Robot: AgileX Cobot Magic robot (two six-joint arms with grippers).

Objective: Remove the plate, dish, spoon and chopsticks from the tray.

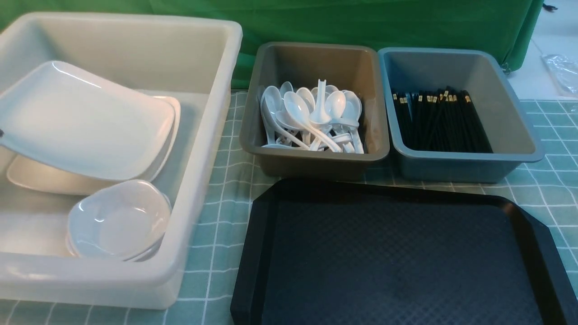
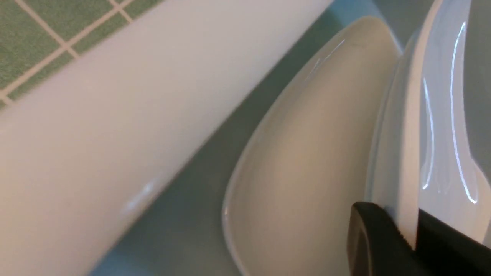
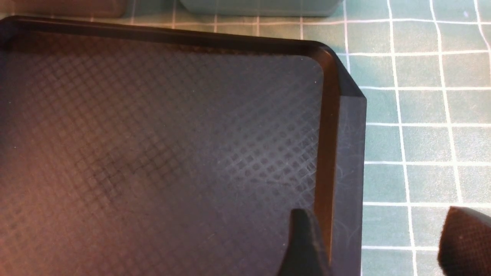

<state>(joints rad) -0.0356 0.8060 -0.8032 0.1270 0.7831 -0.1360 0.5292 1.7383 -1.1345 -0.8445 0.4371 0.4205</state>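
Plate (image 2: 441, 115) tilted between left fingers (image 2: 379, 237)

The tray (image 1: 397, 253) runs off the bottom and right edges of the front view, so its near rim cannot be seen. The big white tub (image 1: 198, 149) is cut at the left edge, and the tilted plate (image 1: 86, 122) hides most of the plates stacked under it. In the left wrist view the tub wall is blurred, and only the tips of the left hand (image 2: 416, 239) show at the bottom edge, pinching the plate rim. The right hand (image 3: 378, 245) is likewise cropped to two fingertips.
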